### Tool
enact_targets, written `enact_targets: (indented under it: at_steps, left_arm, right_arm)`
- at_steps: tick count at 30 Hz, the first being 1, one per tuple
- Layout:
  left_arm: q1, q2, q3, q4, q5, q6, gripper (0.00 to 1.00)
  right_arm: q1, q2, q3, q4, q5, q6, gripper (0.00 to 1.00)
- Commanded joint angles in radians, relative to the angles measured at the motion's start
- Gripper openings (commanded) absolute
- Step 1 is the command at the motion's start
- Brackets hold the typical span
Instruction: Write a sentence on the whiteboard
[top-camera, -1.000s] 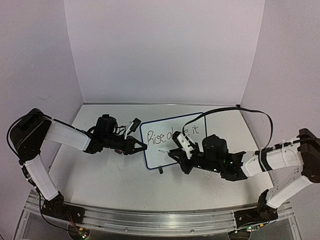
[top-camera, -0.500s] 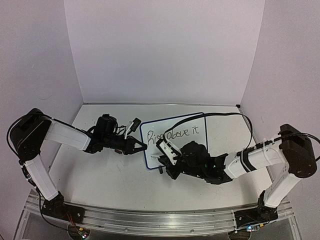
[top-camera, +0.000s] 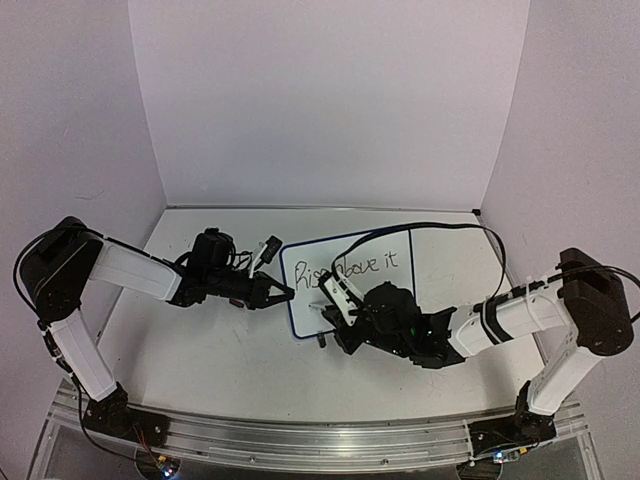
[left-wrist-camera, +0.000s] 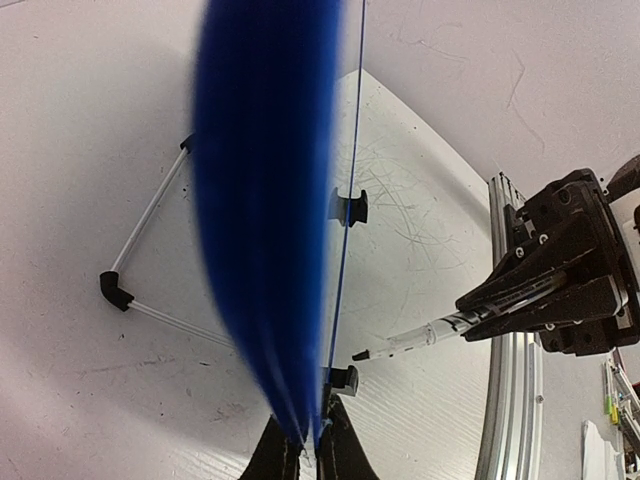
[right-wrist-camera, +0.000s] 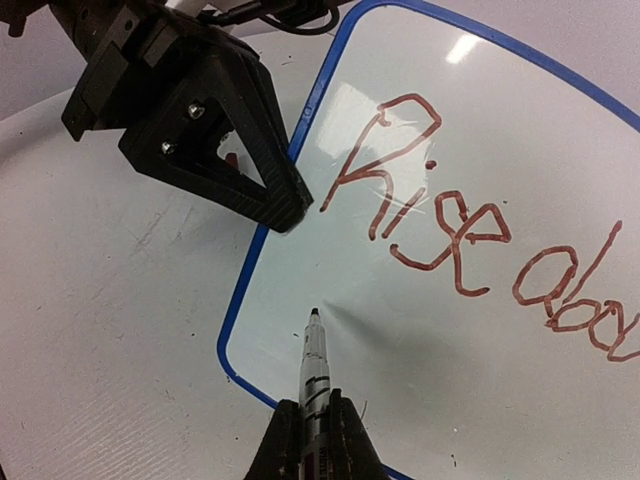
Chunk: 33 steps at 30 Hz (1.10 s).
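The small white board with a thin blue rim (top-camera: 302, 308) stands in the middle of the big scuffed white table (top-camera: 220, 350). It says "Rise above it" in curly red-brown writing (right-wrist-camera: 440, 222). The left claw (top-camera: 288, 293) is pinched tight on the board's left edge. The right claw (right-wrist-camera: 312, 420) is closed on a thin white-and-black pen (right-wrist-camera: 314, 370), whose tip is right at the smooth board under "Rise".

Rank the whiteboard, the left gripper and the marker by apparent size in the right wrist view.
1. whiteboard, filling most of the frame
2. left gripper, clamped on its edge
3. marker, thin, despite being nearest the camera
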Motion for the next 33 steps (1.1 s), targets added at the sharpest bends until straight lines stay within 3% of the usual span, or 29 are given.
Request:
enact_targets:
  at_steps: [1,33]
  left_arm:
    - [0.001,0.015,0.016,-0.071,-0.089,0.05,0.0]
    - [0.001,0.012,0.016,-0.077,-0.091,0.054,0.0]
  right_arm:
    - [0.003,0.034,0.017,0.028,0.039,0.023,0.0]
    - [0.003,0.088,0.059,0.0,0.004,0.035,0.0]
